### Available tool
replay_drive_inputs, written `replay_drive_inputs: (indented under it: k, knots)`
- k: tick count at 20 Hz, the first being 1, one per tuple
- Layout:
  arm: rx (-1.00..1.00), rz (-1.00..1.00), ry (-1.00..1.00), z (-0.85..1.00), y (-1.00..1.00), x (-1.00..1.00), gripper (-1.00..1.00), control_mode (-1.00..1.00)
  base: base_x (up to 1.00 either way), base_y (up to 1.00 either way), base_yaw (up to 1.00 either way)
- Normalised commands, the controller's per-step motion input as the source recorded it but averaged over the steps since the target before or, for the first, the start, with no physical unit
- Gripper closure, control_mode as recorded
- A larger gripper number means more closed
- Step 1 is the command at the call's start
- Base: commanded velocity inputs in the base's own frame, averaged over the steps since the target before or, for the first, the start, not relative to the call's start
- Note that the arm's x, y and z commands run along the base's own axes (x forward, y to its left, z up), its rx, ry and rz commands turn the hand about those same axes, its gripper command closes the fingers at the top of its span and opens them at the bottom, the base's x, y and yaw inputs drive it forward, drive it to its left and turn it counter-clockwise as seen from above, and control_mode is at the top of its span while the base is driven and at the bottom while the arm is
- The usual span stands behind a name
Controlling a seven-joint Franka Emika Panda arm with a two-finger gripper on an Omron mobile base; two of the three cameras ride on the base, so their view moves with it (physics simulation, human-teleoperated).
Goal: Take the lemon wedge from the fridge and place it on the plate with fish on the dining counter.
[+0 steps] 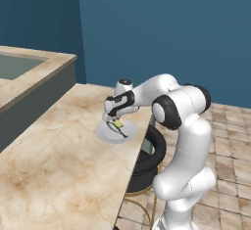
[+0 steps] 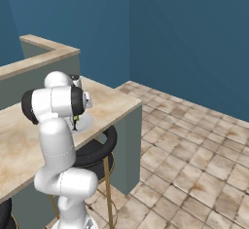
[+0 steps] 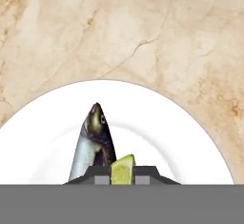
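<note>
A white plate (image 3: 43,137) lies on the beige marbled dining counter (image 3: 143,32), near the counter's right edge in the left base view (image 1: 105,135). On the plate rests a dark silver fish (image 3: 94,144), head pointing away from the hand. My gripper (image 3: 122,177) hovers just above the plate (image 1: 113,120), shut on the small yellow-green lemon wedge (image 3: 123,168) held between its fingertips beside the fish. The wedge (image 1: 119,125) hangs low over the plate's middle. My own arm hides much of the plate (image 2: 87,123) in the right base view.
A black round stool (image 1: 148,161) on gold legs stands against the counter's edge beside my base. A raised ledge with a dark grey side (image 1: 34,84) runs along the counter's far left. Tiled floor (image 2: 194,155) spreads to the right, with blue walls behind.
</note>
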Motion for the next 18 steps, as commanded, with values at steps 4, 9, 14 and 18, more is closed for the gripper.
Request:
replay_drive_inputs:
  k: [4, 9, 14, 18]
  knots:
    - [0.01, 0.0, 0.0, 0.16, 0.0, 0.2, -1.0, -1.0, 0.0, 0.0, 0.0]
    - [0.01, 0.01, 0.0, 0.88, 0.0, -0.02, -1.0, -1.0, 0.0, 0.0, 0.0]
    - [0.0, 0.0, -0.04, 0.62, -0.07, -0.96, -1.0, -1.0, 0.0, 0.0, 0.0]
    - [0.0, 0.0, -0.16, 0.14, -0.14, -1.0, -1.0, -1.0, 0.0, 0.0, 0.0]
